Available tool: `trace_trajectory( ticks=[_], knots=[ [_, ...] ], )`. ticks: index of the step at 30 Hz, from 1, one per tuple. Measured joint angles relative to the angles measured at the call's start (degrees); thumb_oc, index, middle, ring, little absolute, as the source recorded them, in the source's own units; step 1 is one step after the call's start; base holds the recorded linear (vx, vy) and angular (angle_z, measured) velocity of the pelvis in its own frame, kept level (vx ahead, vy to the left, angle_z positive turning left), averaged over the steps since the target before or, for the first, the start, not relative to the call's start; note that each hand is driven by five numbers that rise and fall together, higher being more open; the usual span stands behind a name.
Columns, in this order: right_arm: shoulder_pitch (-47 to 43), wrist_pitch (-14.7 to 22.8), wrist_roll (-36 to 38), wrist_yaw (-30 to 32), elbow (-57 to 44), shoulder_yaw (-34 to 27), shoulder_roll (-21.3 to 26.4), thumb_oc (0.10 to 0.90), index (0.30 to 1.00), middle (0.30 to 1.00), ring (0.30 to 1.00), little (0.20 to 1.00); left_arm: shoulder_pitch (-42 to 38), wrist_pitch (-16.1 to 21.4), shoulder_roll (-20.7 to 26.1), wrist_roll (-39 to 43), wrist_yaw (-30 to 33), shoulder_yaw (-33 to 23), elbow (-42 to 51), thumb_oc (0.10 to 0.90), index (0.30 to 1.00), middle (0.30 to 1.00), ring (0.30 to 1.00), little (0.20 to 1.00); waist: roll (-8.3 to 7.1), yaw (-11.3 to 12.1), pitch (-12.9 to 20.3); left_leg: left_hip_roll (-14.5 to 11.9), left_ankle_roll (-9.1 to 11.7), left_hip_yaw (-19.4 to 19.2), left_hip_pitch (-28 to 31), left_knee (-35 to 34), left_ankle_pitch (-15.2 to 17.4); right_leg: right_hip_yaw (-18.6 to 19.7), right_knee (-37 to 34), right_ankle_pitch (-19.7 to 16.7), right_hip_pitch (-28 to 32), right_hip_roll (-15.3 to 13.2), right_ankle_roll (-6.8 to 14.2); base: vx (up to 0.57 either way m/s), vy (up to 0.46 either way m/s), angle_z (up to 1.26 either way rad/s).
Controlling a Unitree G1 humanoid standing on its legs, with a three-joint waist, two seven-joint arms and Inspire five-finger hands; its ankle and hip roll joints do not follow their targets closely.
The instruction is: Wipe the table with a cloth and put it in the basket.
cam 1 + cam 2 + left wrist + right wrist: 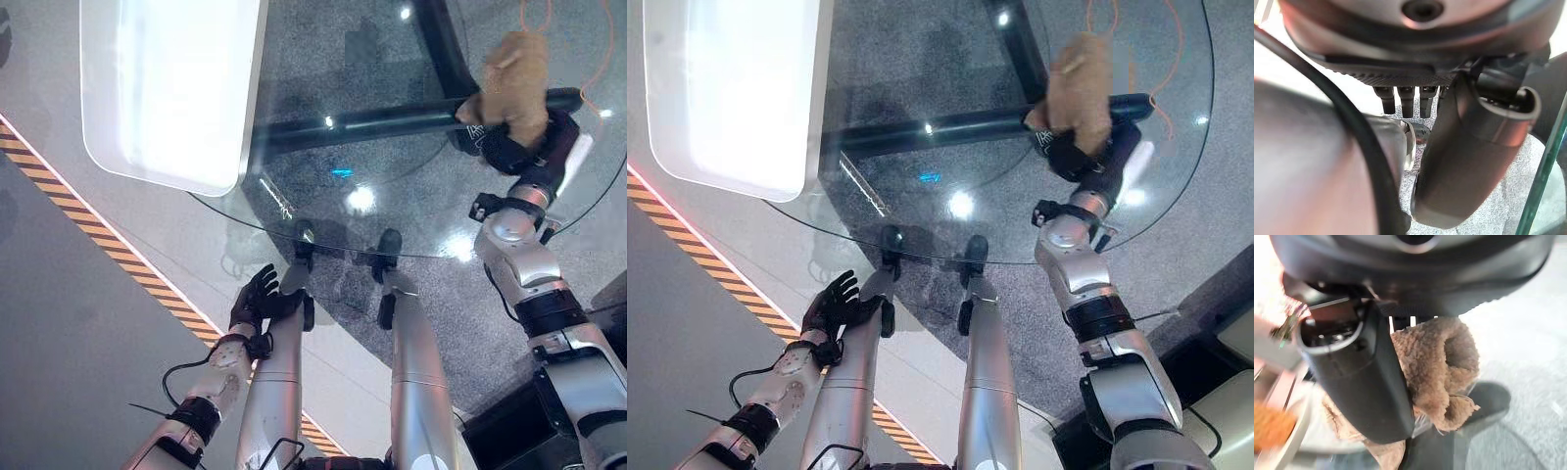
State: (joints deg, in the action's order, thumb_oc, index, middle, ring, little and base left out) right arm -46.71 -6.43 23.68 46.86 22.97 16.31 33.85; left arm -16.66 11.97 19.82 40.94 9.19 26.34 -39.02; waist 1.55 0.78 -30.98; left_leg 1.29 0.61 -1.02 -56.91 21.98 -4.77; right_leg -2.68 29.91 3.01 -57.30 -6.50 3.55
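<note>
We see bright overhead light, returned as small white glare spots on the round clear glass table top (392, 147), while the white rounded rectangular basket (171, 88) is washed out to near-featureless white. In the wrist views the near dark casings are out of focus. The crumpled brown terry cloth (1437, 367) is fairly sharp, and its surroundings smear into pale, overexposed blur.
</note>
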Motion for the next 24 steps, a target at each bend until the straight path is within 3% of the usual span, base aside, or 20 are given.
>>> trace_trajectory(
  ticks=[4,10,17,24],
  knots=[
    [-1.7,-5.3,-4.1,-4.1,-0.6,0.3,0.2,0.100,0.300,0.300,0.300,0.200,0.0,0.1,-0.2,-0.1,-0.1,-0.2,-0.4,0.800,0.900,0.900,0.900,0.900,0.00,0.3,0.0,0.0,0.1,0.1,0.2,-0.1,-0.1,0.0,0.3,0.0,0.1,0.0,0.0,0.00,0.004,0.01],
    [-2.2,-12.8,-10.2,-15.4,-5.2,1.3,2.7,0.100,0.300,0.300,0.300,0.200,0.3,0.0,-0.1,-0.4,-0.2,-0.4,-0.7,0.800,0.900,0.900,0.900,0.900,0.05,-0.6,0.0,-0.3,0.9,0.4,1.0,-1.5,-0.8,-0.4,0.5,0.1,0.2,0.1,-0.5,0.00,0.000,0.00],
    [-2.1,-14.7,-12.6,-23.1,-8.6,3.4,4.4,0.100,0.300,0.300,0.300,0.200,0.7,0.1,-0.2,-1.5,-1.0,-1.4,-0.8,0.800,0.900,0.900,0.900,0.900,0.10,-0.9,0.1,-0.8,1.3,0.9,1.2,-1.9,-1.2,-1.4,0.5,0.3,0.3,0.5,-1.2,0.00,0.000,0.00],
    [-2.0,-15.0,-13.6,-26.9,-10.7,5.3,4.5,0.100,0.300,0.300,0.300,0.200,0.8,0.1,-0.2,-1.9,-1.0,-1.5,-0.7,0.800,0.900,0.900,0.900,0.900,0.19,-0.9,0.1,-0.9,1.3,0.9,1.2,-2.0,-1.1,-1.5,0.6,0.4,0.3,0.5,-1.3,0.00,0.000,0.00]
  ],
)
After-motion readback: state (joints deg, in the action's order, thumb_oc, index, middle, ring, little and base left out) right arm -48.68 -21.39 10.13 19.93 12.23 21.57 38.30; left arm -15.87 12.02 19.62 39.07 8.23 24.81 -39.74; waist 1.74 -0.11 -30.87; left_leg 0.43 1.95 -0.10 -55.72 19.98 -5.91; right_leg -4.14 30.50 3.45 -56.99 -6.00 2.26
